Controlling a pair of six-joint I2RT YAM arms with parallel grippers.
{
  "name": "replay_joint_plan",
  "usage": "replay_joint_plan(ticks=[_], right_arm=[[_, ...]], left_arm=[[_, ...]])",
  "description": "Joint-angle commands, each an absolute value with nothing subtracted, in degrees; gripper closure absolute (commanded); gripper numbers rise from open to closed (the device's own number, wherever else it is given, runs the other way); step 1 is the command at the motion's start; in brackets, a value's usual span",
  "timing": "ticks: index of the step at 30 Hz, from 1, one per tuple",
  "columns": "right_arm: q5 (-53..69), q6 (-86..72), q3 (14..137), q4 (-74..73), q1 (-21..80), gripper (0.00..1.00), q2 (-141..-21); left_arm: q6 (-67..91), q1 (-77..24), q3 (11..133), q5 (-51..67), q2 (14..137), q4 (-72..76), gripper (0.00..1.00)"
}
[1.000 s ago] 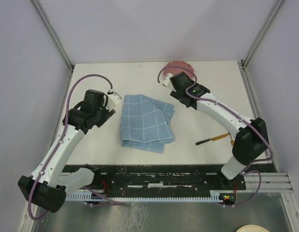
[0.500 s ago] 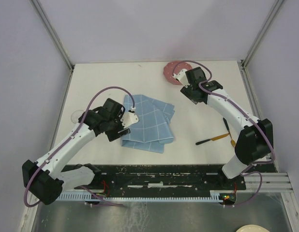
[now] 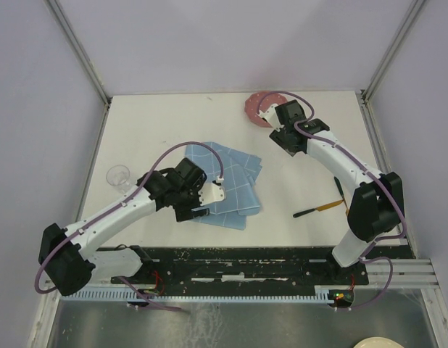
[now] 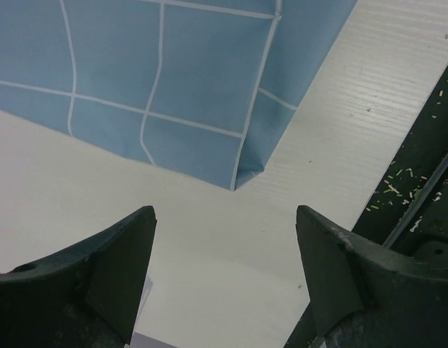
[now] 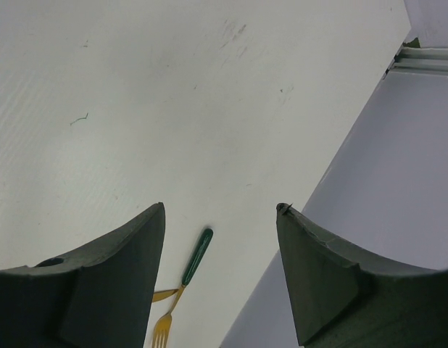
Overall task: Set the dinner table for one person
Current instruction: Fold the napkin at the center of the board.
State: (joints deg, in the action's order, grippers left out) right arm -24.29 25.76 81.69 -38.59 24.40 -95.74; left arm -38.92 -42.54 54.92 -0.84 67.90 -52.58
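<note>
Hovering low over the near corner of the folded blue cloth placemat with white grid lines (image 4: 173, 72), my left gripper (image 4: 224, 239) stands spread and empty, the corner lying just ahead of the gap between its fingers. The placemat rests rumpled and doubled over near the middle of the large matte white square tabletop (image 3: 159, 123), which is the dinner table itself. I judge the step in hand to be laying the cloth flat, an early step. The next move calls for lowering onto that corner, pinching the upper layer only, and drawing it outward.

My right gripper (image 5: 220, 217), likewise spread and holding nothing, hangs near the round dark-red plate (image 3: 254, 104) at the far edge.

Edges and room: the black base rail (image 4: 420, 196) lies close on the near side, limiting a pull that way. Bare white surface opens toward the far side. A clear drinking glass (image 3: 119, 176) stands just beside my left arm, so a leftward sweep risks it. The green-handled gold fork (image 5: 188, 279) lies well apart, near the right wall.
</note>
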Motion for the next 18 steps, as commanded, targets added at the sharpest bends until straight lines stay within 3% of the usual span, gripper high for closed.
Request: replay_joint_plan(ticks=[1, 18], right_arm=[[-25.7, 25.4, 83.9, -37.6, 23.9, 0.29, -95.5], [-25.9, 25.6, 83.5, -37.3, 23.2, 0.29, -95.0]], left_arm=[[-39.8, -45.2, 54.1, 0.4, 68.4, -49.9, 0.15], [-36.1, -50.9, 51.1, 1.7, 74.0, -45.7, 0.17]])
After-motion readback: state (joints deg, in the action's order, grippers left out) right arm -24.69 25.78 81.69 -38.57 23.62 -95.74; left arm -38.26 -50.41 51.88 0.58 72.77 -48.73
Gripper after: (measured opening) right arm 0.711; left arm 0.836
